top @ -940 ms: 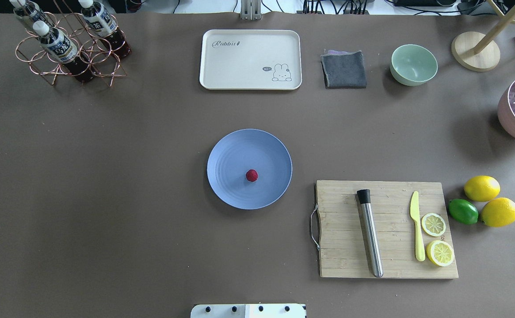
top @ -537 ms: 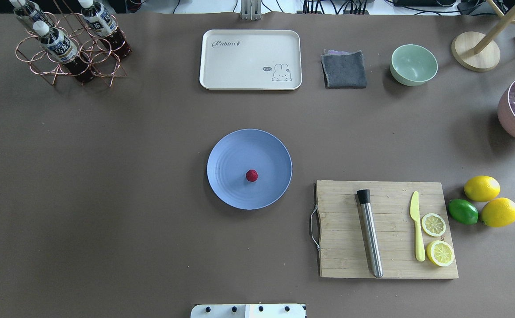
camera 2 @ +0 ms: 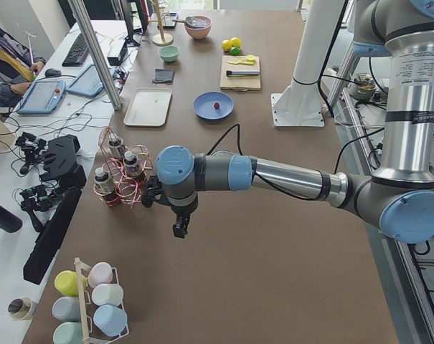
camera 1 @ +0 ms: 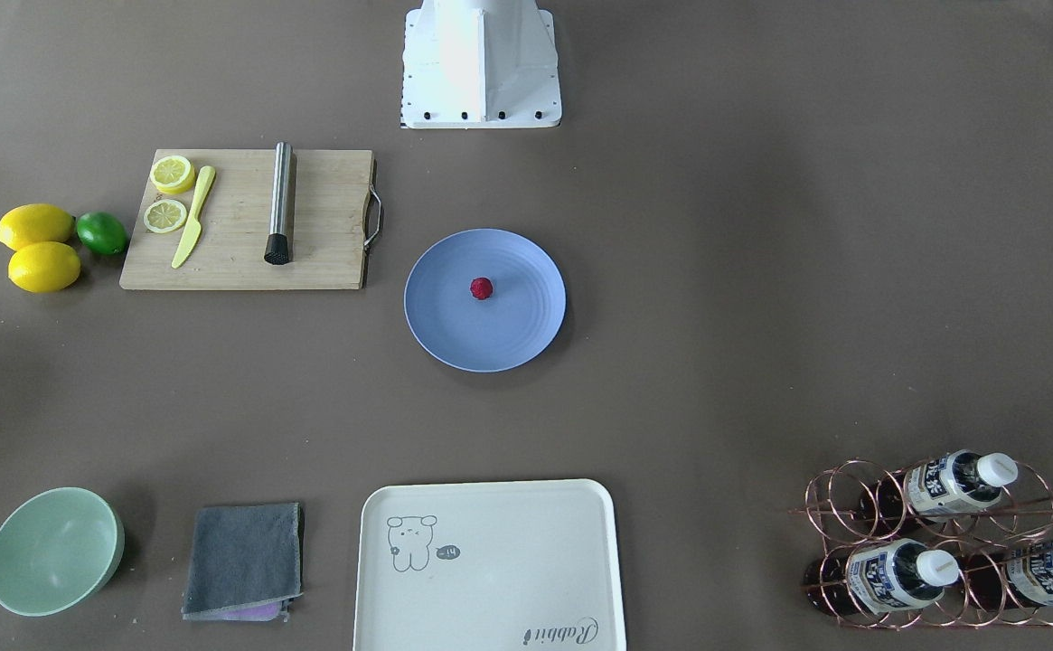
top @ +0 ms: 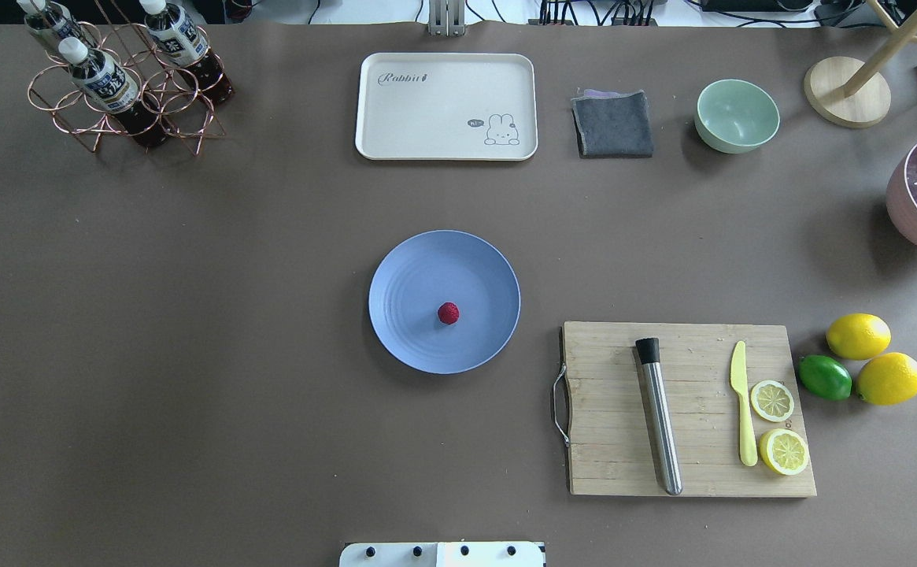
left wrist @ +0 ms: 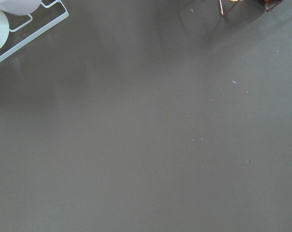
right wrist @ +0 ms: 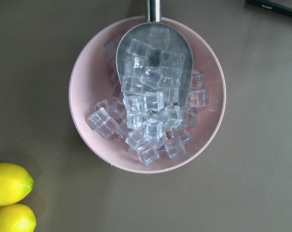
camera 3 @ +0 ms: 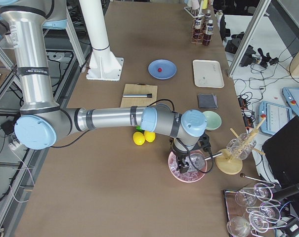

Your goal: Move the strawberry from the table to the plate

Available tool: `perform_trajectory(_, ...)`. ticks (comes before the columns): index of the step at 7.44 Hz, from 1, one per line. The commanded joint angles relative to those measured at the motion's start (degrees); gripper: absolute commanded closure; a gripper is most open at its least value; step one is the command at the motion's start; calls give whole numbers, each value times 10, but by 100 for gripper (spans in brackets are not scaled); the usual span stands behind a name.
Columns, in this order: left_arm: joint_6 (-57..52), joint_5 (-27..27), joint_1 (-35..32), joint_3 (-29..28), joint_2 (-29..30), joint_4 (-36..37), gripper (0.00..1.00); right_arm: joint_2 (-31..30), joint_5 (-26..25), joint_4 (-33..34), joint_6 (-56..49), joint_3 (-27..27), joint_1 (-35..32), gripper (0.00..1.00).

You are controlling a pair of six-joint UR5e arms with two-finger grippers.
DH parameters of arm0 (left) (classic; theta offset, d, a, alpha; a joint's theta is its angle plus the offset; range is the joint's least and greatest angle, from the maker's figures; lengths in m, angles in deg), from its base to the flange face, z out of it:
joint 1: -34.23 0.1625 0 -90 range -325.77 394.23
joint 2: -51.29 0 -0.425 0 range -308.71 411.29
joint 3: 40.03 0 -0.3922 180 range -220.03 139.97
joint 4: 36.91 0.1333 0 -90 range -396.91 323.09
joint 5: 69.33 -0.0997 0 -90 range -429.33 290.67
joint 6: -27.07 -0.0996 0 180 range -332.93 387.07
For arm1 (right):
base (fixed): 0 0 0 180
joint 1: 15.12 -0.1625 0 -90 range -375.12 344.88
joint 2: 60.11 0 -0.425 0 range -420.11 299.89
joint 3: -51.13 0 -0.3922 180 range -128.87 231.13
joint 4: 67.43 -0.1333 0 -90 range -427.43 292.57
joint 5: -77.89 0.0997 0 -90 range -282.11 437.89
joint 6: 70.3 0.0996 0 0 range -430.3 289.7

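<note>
The small dark-red strawberry lies on the round light-blue plate, a little off its centre, in the middle of the brown table. Neither gripper shows in the overhead or front views. In the exterior left view my left gripper hangs over bare table near the bottle rack, far from the plate. In the exterior right view my right gripper hangs over a pink ice bowl, also far from the plate. I cannot tell whether either is open or shut.
A wooden cutting board with a steel muddler, yellow knife and lemon slices lies right of the plate, lemons and a lime beside it. A cream tray, grey cloth, green bowl, bottle rack and pink ice bowl ring the table.
</note>
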Motion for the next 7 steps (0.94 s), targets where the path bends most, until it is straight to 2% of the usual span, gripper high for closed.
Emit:
perform_trajectory(1, 1, 3, -2, -11, -2, 1, 2, -17, -8, -5, 2, 26, 9, 0)
perform_trajectory(4, 2, 6, -9, -11, -10, 2, 2, 12, -21, -2, 2, 23, 7, 0)
perform_trajectory(7, 27, 22, -14, 16, -12, 0, 2, 8, 3, 3, 4, 38, 21, 0)
